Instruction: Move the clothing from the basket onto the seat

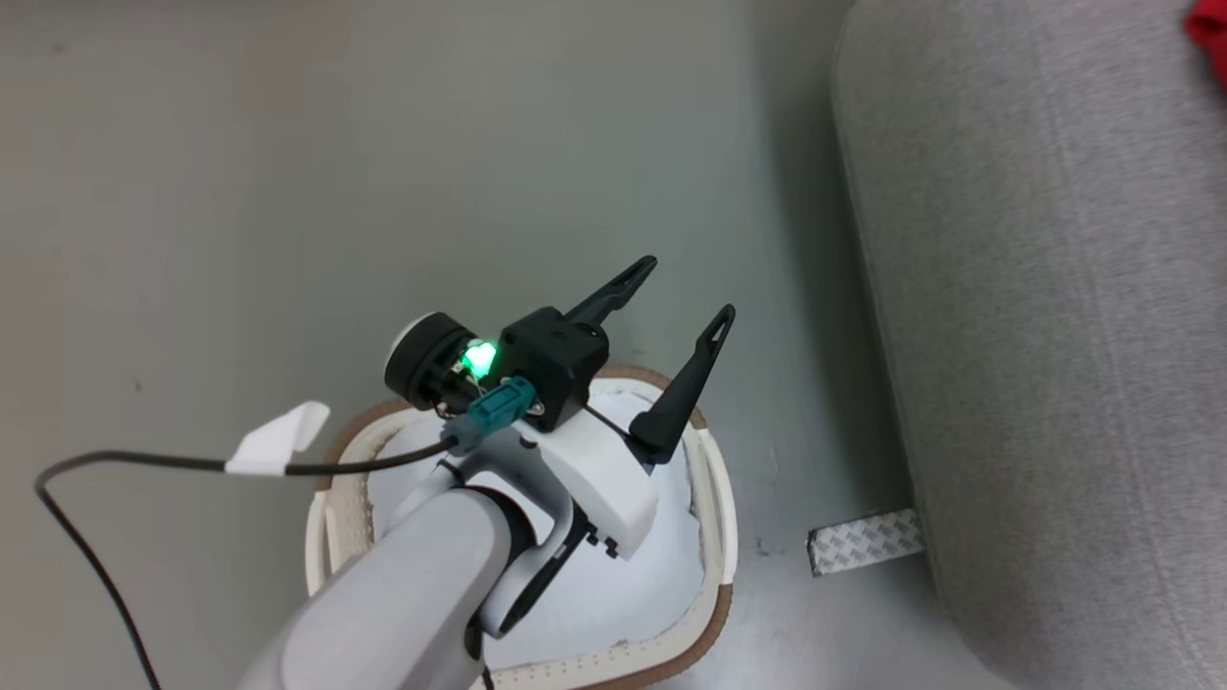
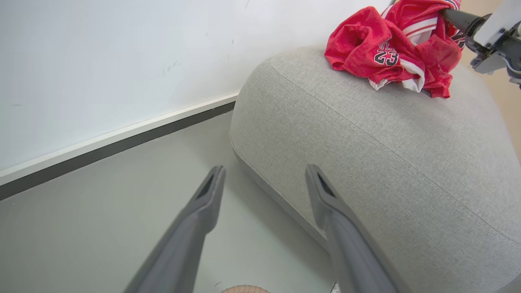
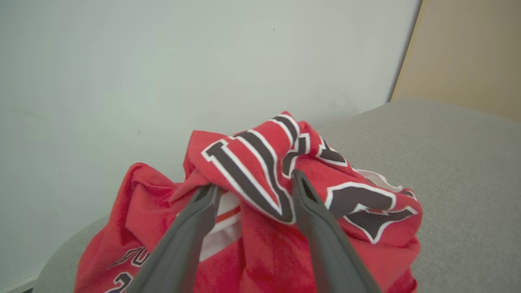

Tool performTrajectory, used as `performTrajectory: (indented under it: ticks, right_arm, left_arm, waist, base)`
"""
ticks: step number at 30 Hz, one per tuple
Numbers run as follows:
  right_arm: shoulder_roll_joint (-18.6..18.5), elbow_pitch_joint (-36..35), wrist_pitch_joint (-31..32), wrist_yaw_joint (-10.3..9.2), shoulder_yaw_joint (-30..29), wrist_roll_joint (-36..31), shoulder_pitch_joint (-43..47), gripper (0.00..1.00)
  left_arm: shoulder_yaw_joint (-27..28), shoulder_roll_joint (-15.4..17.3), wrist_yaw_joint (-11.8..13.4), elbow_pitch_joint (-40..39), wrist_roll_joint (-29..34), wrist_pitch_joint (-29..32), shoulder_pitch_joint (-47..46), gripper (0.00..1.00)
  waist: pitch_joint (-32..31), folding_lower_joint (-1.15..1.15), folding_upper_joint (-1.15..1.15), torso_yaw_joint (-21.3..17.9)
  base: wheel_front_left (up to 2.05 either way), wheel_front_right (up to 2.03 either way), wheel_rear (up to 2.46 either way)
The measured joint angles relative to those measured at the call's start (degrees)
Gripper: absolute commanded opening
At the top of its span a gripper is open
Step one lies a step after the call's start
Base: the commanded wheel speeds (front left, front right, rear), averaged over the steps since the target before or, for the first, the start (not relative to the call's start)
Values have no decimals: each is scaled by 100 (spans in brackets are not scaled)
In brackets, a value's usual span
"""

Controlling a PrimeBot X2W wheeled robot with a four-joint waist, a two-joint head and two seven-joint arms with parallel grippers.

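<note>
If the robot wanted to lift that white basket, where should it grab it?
Probably the white handle along the rim of the basket, coming straight down: it stands upright, mouth up, and the open left gripper hovers right above it.

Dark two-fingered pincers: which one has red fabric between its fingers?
The right pincer, around the red white-trimmed clothing; the left pincer is empty above the white plastic basket.

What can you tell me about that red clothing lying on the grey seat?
The clothing is thin red fabric with white trim and black-and-white numbers, a 23 among them. It lies crumpled in a loose heap on top of the grey seat, near its end by the wall. The right gripper reaches into the heap, open, with a raised fold between its fingers.
</note>
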Motion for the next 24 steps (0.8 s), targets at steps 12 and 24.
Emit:
performTrajectory:
  ticks: [12, 24]
  right_arm:
    - [1134, -2514, 1, 0, 80, -1003, 1976, 100]
    - [1714, -3478, 0, 0, 1335, -1408, 3950, 100]
  left_arm:
    - [458, -115, 280, 564, -478, -753, 552, 100]
    - [843, 136, 465, 1288, -934, -1675, 1897, 100]
  waist:
    - [-1073, -2, 0, -110]
    - [-2586, -3, 0, 67]
  base:
    - [0, 0, 0]
    - [0, 0, 0]
